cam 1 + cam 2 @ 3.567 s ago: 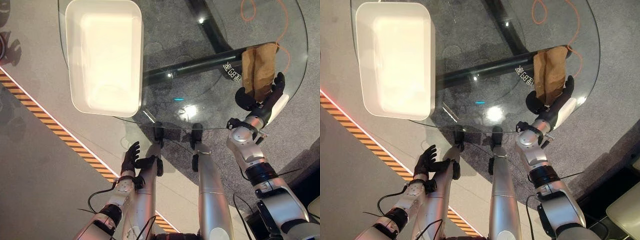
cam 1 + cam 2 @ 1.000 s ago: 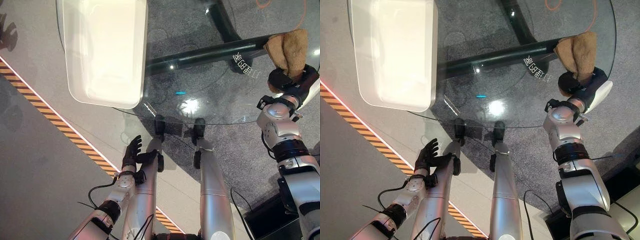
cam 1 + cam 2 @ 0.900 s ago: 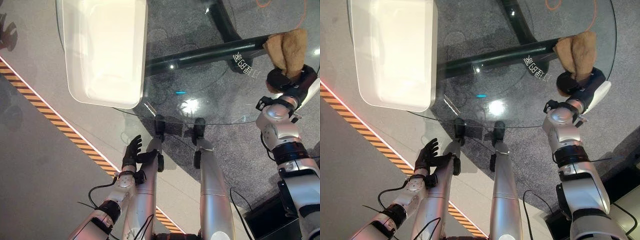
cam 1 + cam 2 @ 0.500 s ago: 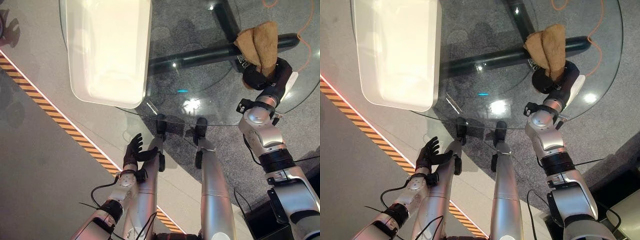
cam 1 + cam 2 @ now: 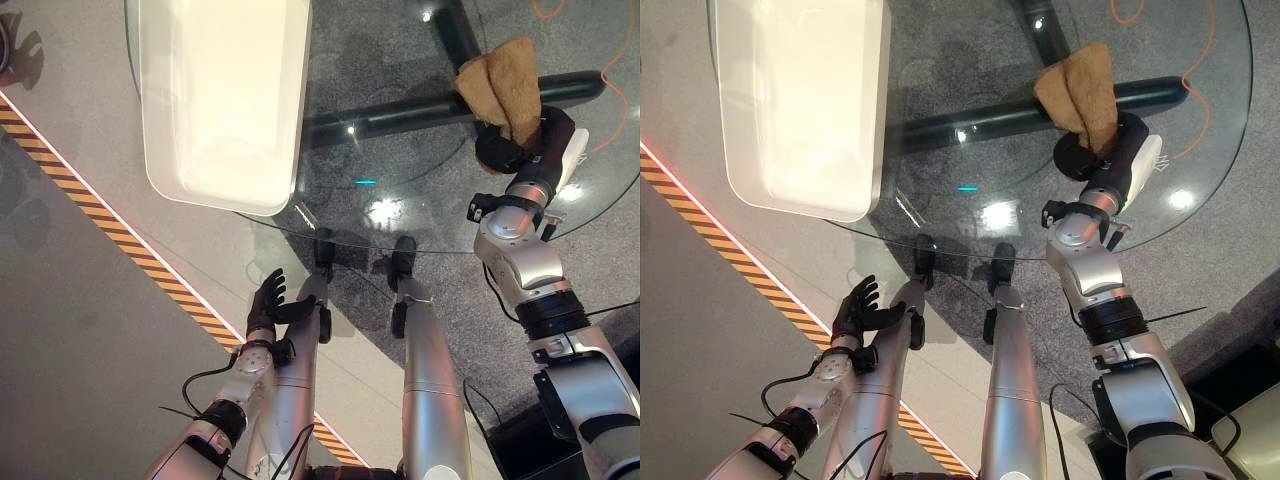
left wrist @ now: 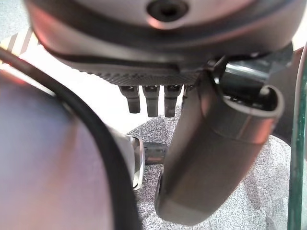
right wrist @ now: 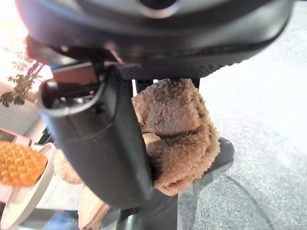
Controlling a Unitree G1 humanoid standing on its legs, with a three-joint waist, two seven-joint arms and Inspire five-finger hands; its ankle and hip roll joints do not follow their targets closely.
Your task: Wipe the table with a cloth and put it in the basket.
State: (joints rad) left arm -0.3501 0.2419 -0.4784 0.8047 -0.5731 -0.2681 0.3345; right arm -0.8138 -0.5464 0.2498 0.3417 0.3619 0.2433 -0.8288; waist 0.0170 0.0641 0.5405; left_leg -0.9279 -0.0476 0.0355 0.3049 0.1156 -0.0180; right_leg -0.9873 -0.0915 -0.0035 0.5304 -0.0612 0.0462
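Wiping in hand: the right hand (image 5: 1110, 150) clamps the brown cloth (image 5: 1080, 92) on the glass table (image 5: 1200, 190) at two o'clock (left hand (image 5: 268, 305) idle, fingers loose), next carrying it to the basket (image 5: 225, 100) at ten o'clock.

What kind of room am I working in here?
Likely a showroom or test hall: a round glass table on grey carpet, a striped hazard line across the floor, and the right hand holding a brown cloth.

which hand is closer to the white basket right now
Left, narrowly, as far as these views show. The left hand hangs open below the table edge, beneath the basket; the right hand grips the cloth across the glass table.
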